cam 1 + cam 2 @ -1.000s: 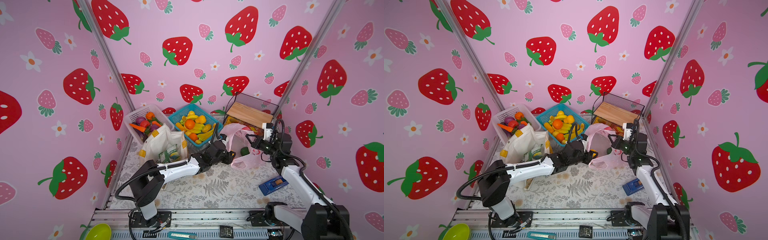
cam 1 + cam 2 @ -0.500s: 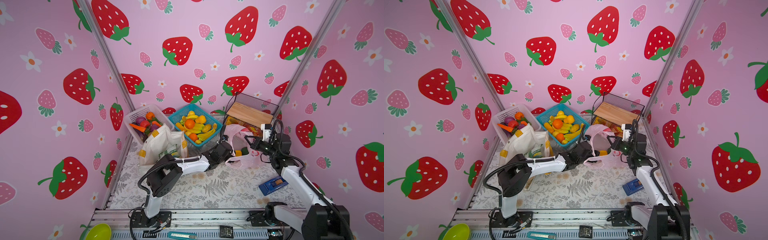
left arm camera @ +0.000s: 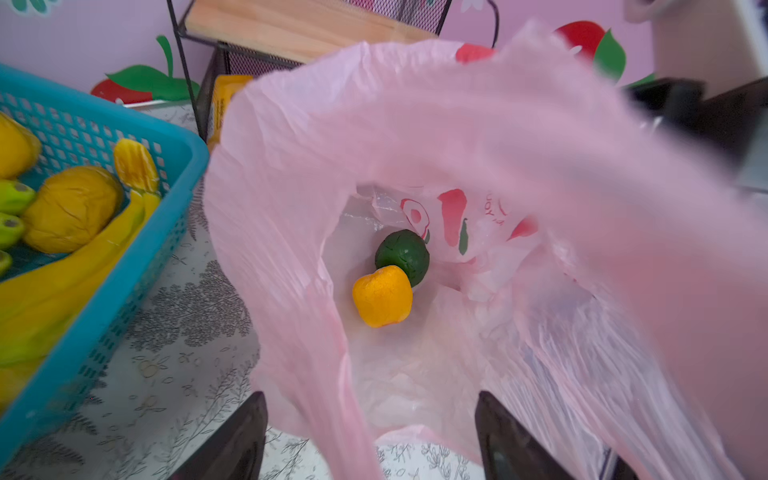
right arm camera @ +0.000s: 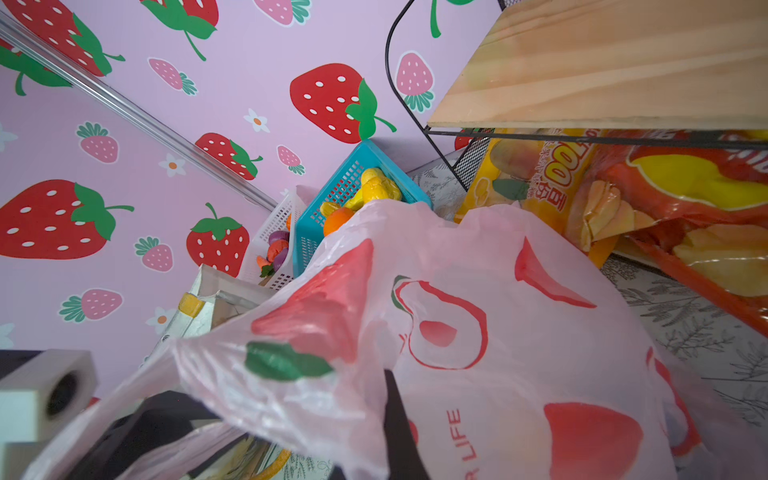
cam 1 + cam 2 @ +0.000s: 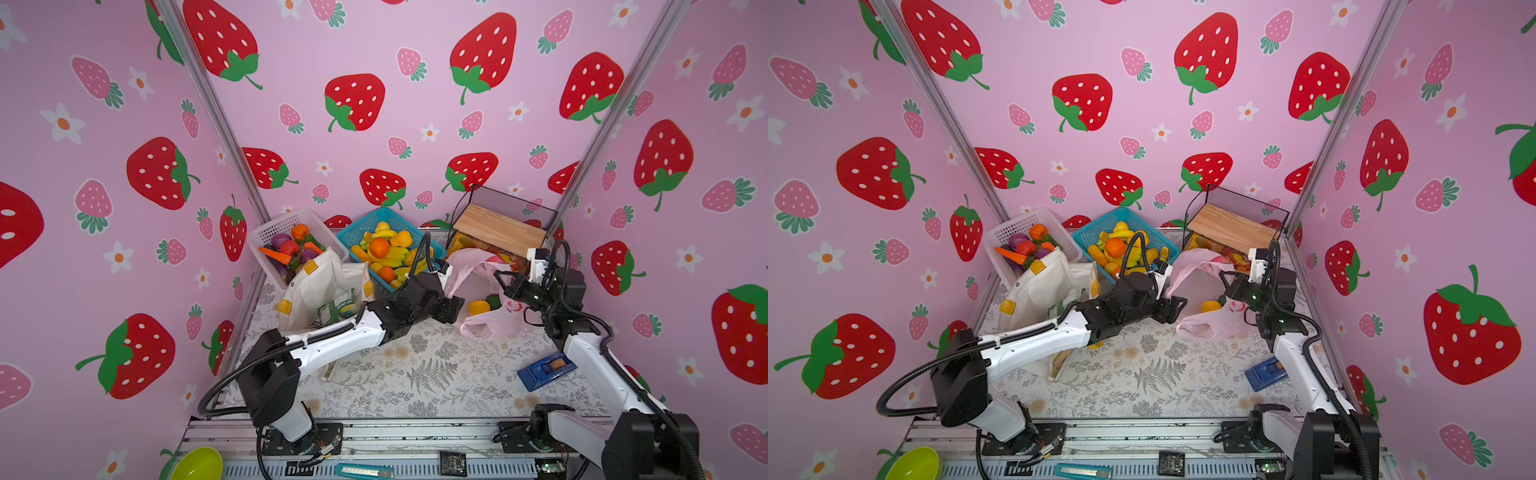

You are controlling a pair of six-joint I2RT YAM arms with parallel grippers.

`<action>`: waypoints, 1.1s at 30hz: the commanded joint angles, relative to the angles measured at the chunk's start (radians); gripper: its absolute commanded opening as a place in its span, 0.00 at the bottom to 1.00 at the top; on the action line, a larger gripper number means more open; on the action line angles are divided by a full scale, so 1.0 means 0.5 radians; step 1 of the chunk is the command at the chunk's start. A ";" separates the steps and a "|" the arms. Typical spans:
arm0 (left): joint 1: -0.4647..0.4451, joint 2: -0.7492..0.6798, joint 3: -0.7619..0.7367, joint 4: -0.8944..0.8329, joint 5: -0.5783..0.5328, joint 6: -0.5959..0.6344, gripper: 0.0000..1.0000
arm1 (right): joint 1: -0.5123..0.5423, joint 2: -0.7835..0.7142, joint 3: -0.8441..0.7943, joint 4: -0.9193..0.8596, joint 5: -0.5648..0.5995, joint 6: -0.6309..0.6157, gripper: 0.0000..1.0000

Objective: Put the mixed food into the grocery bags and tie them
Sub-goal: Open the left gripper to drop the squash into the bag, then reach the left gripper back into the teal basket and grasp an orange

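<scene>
The pink plastic grocery bag [image 5: 478,270] [image 5: 1196,278] lies open between my grippers. An orange fruit [image 3: 382,296] [image 5: 478,307] and a dark green round fruit [image 3: 402,254] [image 5: 493,301] rest inside it. My left gripper [image 3: 372,436] [image 5: 455,305] is open at the bag's mouth; the near rim droops loosely between its wide jaws. My right gripper [image 4: 395,415] [image 5: 500,276] is shut on the bag's far rim, holding it up. The white canvas tote [image 5: 320,286] [image 5: 1038,291] with yellow patches stands left of my left arm, a green snack packet [image 5: 336,309] in it.
A blue basket [image 5: 361,224] of bananas and oranges and a white basket [image 5: 282,224] of vegetables stand at the back. A wire shelf with a wooden top [image 5: 498,228] covers large snack bags [image 4: 665,199]. A blue object [image 5: 544,370] lies beside my right arm.
My left gripper's jaws have opened, and the orange fruit now lies in the pink bag beside the green one. The right gripper has kept its hold on the rim.
</scene>
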 commanded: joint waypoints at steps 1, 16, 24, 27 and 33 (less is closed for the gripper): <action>0.128 -0.167 -0.063 -0.232 -0.079 0.204 0.79 | -0.018 -0.049 -0.022 0.004 0.058 -0.034 0.00; 0.732 1.179 1.674 -1.414 -1.138 0.879 0.85 | -0.017 -0.038 -0.034 0.020 0.035 -0.058 0.00; 0.868 1.796 2.413 -1.648 -1.130 1.033 0.88 | -0.018 -0.028 -0.034 0.028 0.023 -0.058 0.00; 0.905 1.922 2.524 -1.639 -1.082 1.051 0.88 | -0.018 -0.029 -0.037 0.025 0.026 -0.064 0.00; 0.956 2.058 2.613 -1.529 -0.908 1.069 0.87 | -0.019 -0.022 -0.034 0.030 0.015 -0.064 0.00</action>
